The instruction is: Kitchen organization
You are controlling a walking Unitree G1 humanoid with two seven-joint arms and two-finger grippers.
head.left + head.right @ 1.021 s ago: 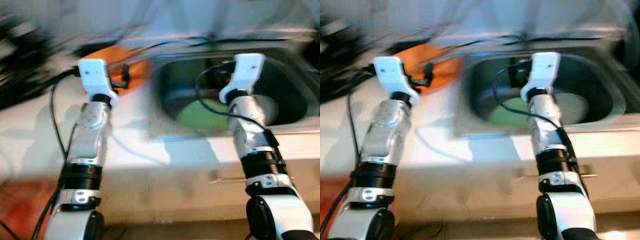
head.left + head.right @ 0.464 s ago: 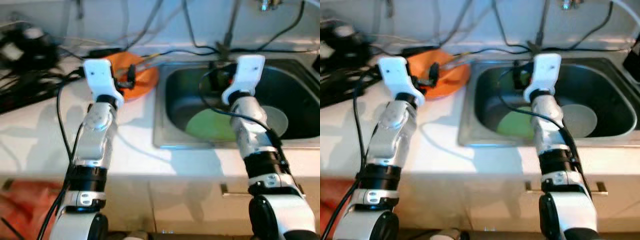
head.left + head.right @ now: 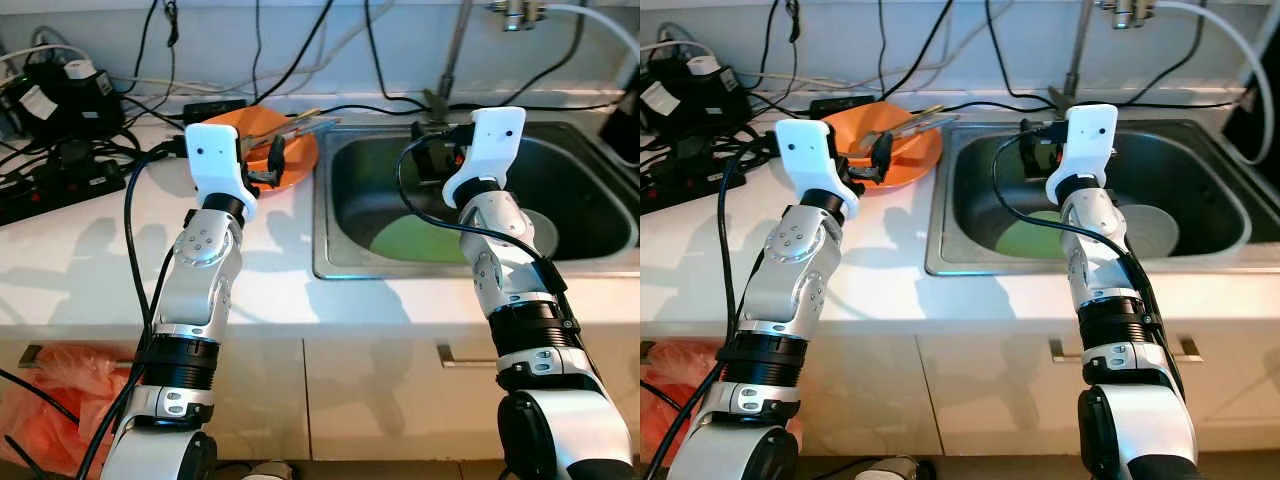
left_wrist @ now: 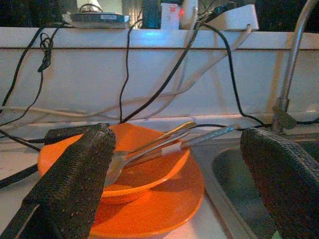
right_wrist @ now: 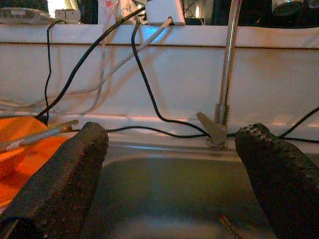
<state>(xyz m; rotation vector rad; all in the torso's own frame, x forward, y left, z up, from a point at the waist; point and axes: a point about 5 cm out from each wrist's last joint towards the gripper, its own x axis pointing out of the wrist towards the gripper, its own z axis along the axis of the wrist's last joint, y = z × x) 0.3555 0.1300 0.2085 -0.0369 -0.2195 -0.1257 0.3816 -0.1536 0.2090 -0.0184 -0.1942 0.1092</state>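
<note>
Left wrist view: cutlery (image 4: 164, 144) handles point sinkward (image 4: 234, 174).

An orange plate (image 4: 149, 209) and an orange bowl (image 4: 144, 169) are seen on the white worktop (image 3: 100, 270), with silver cutlery (image 4: 164, 144) laid in the bowl. A steel-grey sink (image 3: 335, 200) is shown, in which a light green plate (image 3: 420, 240) and a pale grey dish (image 3: 1145, 230) are found. Black cables (image 3: 60, 165) are spread against a white wall (image 4: 149, 79). Black, rough-textured fingers (image 4: 75, 184) are borne by each claw. An orange-red bag (image 3: 50, 400) is visible below the worktop.
</note>
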